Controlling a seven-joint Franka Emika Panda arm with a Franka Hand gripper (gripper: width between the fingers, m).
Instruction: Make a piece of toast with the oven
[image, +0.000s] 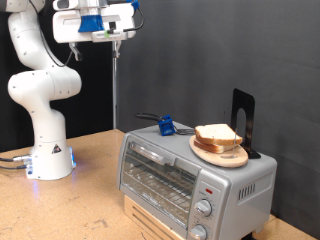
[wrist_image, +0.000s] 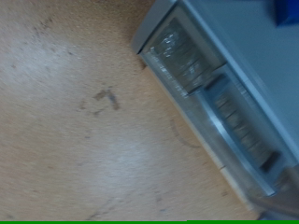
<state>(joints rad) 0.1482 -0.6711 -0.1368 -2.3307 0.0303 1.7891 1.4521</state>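
Note:
The silver toaster oven (image: 190, 175) stands at the exterior view's lower right, its glass door shut, with two round knobs (image: 204, 208) and a red light at its front right. Slices of pale bread (image: 217, 135) lie stacked on a round wooden plate (image: 222, 153) on top of the oven. My gripper (image: 113, 38) hangs high at the exterior view's top, well above and to the left of the oven, holding nothing that shows. In the wrist view the oven (wrist_image: 224, 84) shows from above, blurred; the fingers do not show there.
A blue object (image: 165, 126) and a dark handle lie on the oven's top by the plate. A black stand (image: 245, 120) rises behind the plate. The robot base (image: 48, 150) stands at the left on the wooden table (image: 70, 210). A black curtain hangs behind.

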